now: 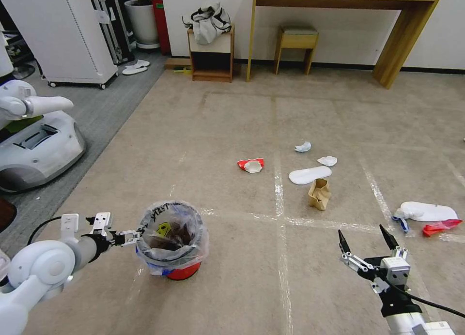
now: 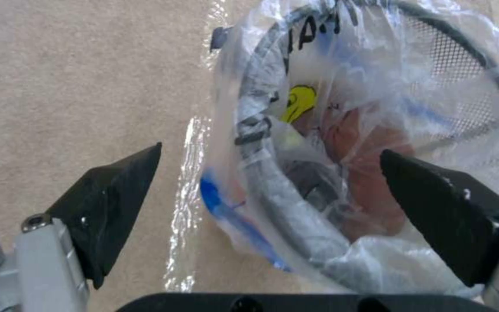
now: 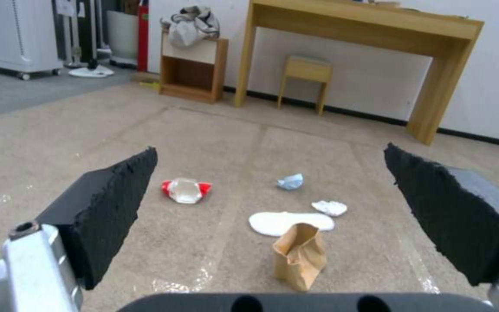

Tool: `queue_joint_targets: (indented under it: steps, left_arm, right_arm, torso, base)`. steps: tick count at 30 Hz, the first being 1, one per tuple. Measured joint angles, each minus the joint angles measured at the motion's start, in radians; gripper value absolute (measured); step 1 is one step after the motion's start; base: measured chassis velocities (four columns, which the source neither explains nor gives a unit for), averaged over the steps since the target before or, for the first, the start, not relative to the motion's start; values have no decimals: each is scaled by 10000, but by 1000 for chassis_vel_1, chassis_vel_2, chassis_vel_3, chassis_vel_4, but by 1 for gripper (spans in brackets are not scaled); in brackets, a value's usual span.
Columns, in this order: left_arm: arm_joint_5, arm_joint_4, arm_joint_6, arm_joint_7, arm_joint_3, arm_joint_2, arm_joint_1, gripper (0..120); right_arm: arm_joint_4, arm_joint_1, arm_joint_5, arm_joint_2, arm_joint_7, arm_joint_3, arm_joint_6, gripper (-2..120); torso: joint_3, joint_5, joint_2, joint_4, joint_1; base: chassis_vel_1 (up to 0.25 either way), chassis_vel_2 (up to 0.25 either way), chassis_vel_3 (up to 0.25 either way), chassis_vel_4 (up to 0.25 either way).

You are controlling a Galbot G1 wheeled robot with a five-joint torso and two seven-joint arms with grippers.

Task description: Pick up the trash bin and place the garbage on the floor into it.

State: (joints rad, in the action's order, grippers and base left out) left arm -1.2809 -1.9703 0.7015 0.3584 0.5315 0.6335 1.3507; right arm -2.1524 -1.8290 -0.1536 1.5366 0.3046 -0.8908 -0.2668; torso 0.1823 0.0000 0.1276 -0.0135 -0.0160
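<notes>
- Red trash bin [image 1: 173,238], one, lined with a crinkled clear plastic bag [image 1: 193,248], stands on the floor [image 1: 232,131] near its front-left part, on a clear tape line [image 1: 279,199].
- Left gripper [image 1: 137,234] sits at the bin's left rim; the left wrist view shows its jaws spread wide, one black fingertip [image 2: 117,203] outside the rim over carpet, the other over the bag's inside, and a mesh wall with dark contents within.
- Right gripper [image 1: 366,239] hangs above bare carpet at the front right, jaws wide, holding nothing.
- Garbage at mid-floor, counted: one brown paper bag [image 1: 319,193] upright, one flat white oval piece [image 1: 310,174] just behind it, one red-and-white wrapper [image 1: 251,164], two crumpled tissues [image 1: 327,160].
- Head view adds, toward the right edge, one flat white oval piece beside a red scrap [image 1: 441,226].
- Room: beige carpet, grey carpet [image 1: 104,112] left, wooden desk [image 1: 348,15], stool [image 1: 296,42], small cabinet [image 1: 212,56].
</notes>
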Motion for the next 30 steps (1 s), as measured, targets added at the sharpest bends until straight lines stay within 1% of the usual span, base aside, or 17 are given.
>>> queue_joint_targets:
  steps: [2, 3, 4, 5, 6, 7, 8, 11, 12, 14, 15, 17, 18, 20, 21, 26, 30]
  left_arm:
    - [-92, 182, 1, 105, -266, 66, -348, 100]
    - [-92, 182, 1, 105, -266, 66, -348, 100]
    - [-118, 359, 2, 161, -433, 151, -619, 100]
    - [-126, 446, 1, 184, -515, 192, -748, 100]
    - [-126, 446, 1, 184, -515, 192, -748, 100]
    - [-139, 604, 1, 196, -660, 269, -964, 100]
    - [-139, 604, 1, 196, -660, 269, -964, 100]
    - [-167, 1076, 0, 222, -1030, 441, -1531, 100]
    - [-167, 1076, 0, 222, -1030, 441, -1531, 100]
    - [-167, 1421, -6, 224, -1259, 565, -1868, 100]
    - [-167, 1421, -6, 224, -1259, 565, -1868, 100]
    - [-145, 1710, -12, 231, -1430, 703, -2116, 100]
    - [-145, 1710, -12, 231, -1430, 703, -2116, 100]
    - [-94, 2006, -29, 249, -1619, 857, -2360, 100]
    - [-94, 2006, -29, 249, -1619, 857, -2360, 100]
    - [59, 2508, -46, 267, -1965, 1221, -2693, 100]
    - [115, 2713, -51, 268, -2096, 1357, -2847, 100]
  right_arm:
    - [41, 4, 3, 22, 12, -16, 0, 100]
    - [41, 4, 3, 22, 12, -16, 0, 100]
    - [67, 9, 10, 41, 21, -24, 0, 100]
    - [86, 12, 15, 50, 27, -25, 0, 100]
    - [86, 12, 15, 50, 27, -25, 0, 100]
    - [123, 22, 29, 65, 33, -26, 0, 100]
    - [123, 22, 29, 65, 33, -26, 0, 100]
    - [206, 60, 48, 79, 35, -34, 3, 100]
    - [206, 60, 48, 79, 35, -34, 3, 100]
    - [244, 86, 51, 81, 31, -52, 25, 100]
    - [244, 86, 51, 81, 31, -52, 25, 100]
    - [284, 95, 51, 72, 22, -74, 41, 100]
    - [284, 95, 51, 72, 22, -74, 41, 100]
    - [326, 106, 50, 57, 12, -114, 52, 100]
    - [326, 106, 50, 57, 12, -114, 52, 100]
    - [410, 162, 33, 4, -17, -148, 112, 100]
    - [457, 186, 18, -20, -35, -154, 133, 100]
  torso:
    - [0, 1, 0, -1, 0]
    - [0, 1, 0, -1, 0]
    - [0, 0, 0, 0, 0]
    - [0, 1, 0, 0, 0]
    - [0, 1, 0, 0, 0]
    - [0, 0, 0, -1, 0]
    - [0, 0, 0, -1, 0]
    - [0, 1, 0, 0, 0]
    - [0, 1, 0, 0, 0]
    - [1, 1, 0, 0, 0]
    - [1, 1, 0, 0, 0]
    - [0, 1, 0, 0, 0]
    - [0, 1, 0, 0, 0]
    - [1, 2, 0, 0, 0]
    - [1, 2, 0, 0, 0]
    - [1, 1, 0, 0, 0]
    - [0, 1, 0, 0, 0]
  base:
    - [0, 0, 0, 0]
    - [0, 0, 0, 0]
    - [0, 0, 0, 0]
    - [0, 0, 0, 0]
    - [0, 0, 0, 0]
    - [0, 0, 0, 0]
    - [0, 0, 0, 0]
    - [0, 0, 0, 0]
    - [0, 0, 0, 0]
    - [0, 0, 0, 0]
    - [0, 0, 0, 0]
    - [0, 0, 0, 0]
    - [0, 0, 0, 0]
    - [0, 0, 0, 0]
    - [0, 0, 0, 0]
    - [0, 0, 0, 0]
    - [0, 0, 0, 0]
